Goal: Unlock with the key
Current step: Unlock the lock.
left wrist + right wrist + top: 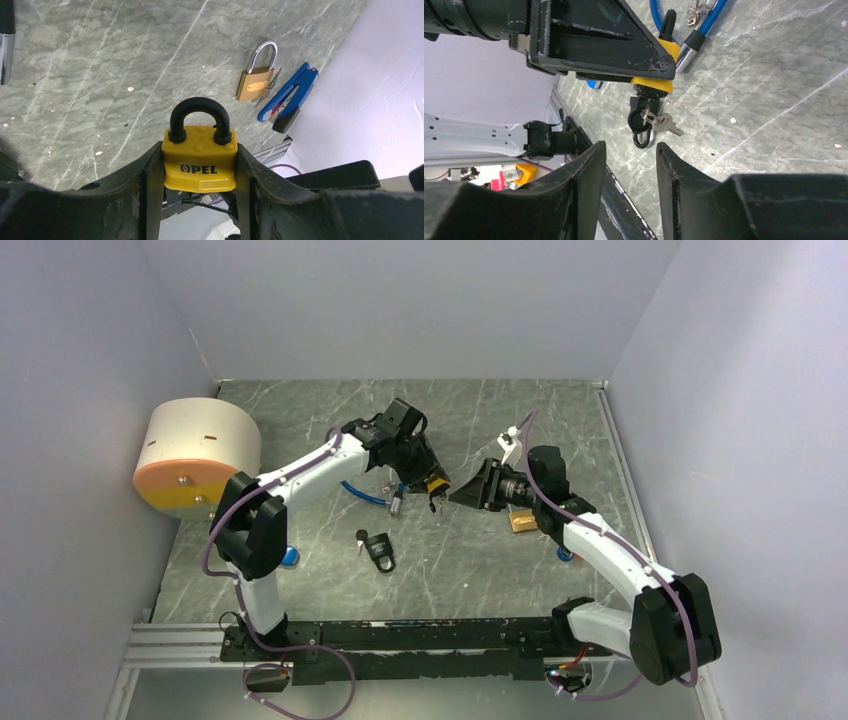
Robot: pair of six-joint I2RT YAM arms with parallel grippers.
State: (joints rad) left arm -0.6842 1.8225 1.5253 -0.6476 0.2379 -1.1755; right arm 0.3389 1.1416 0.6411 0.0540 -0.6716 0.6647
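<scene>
Operator: State of both grippers, and location of the lock?

Technician: The left gripper (199, 157) is clenched on the yellow padlock (200, 172), one finger against each side face, and appears to hold it clear of the surface (774, 100). The black shackle (200, 112) is seated in the body, so the lock reads as locked. The key (640, 120) sits in the keyway on the underside with its black head exposed. A spare key (666, 124) dangles from the ring beside it. The right gripper (630, 152) is released, with its jaws parted and nothing between them. It stands just short of the key head.

Operator: Recommended procedure for the turn?

Technician: By my judgement:
1. Align the right jaws with the flat faces of the key head.
2. Advance until the head lies fully between the pads, leaving the ring and spare key outside.
3. Close on the head only.
4. Rotate the wrist about the key's own axis without sweeping sideways.
5. Hold the left grip firm against the torque, because the body could twist between the fingers.
6. Watch the shackle for release.
</scene>
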